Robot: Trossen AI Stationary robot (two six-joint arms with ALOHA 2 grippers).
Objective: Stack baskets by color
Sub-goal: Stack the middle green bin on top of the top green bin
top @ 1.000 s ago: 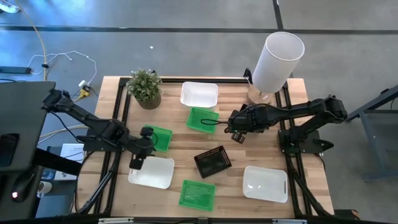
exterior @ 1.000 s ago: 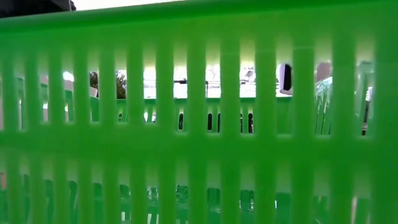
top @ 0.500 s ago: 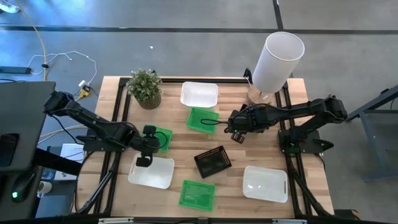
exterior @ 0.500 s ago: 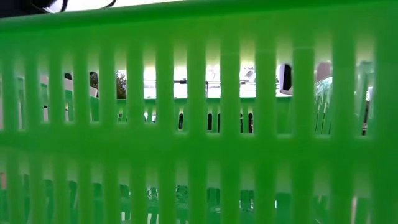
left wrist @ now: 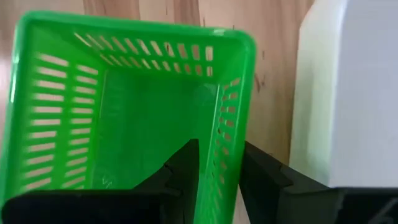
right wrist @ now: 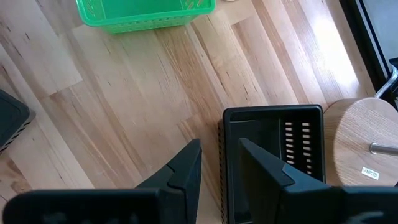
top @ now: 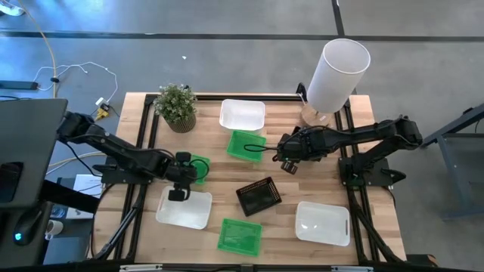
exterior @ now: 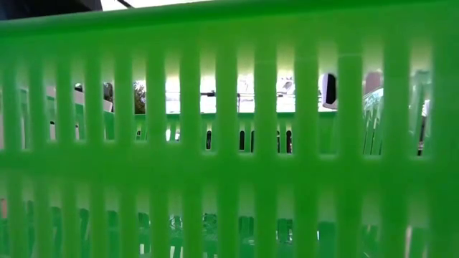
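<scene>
The left claw (top: 184,175) sits left of centre in the high view, open around one mesh wall of a green basket (left wrist: 124,99), one finger inside and one outside. A thin one-wall hold would be the risk: the basket could swing or slip as it travels, and its corner could catch the white basket (top: 184,209) just below it in the frame. The right claw (top: 287,160), right of centre, is part open above a black basket (right wrist: 273,155) on the wooden worktop (right wrist: 124,93), holding nothing. A second green basket (top: 246,145) lies just left of it, a third (top: 240,235) at the lower centre, another black one (top: 259,196) mid-worktop. Against the earlier high view, the left claw has shifted slightly up in the frame; the right arm has not moved.
</scene>
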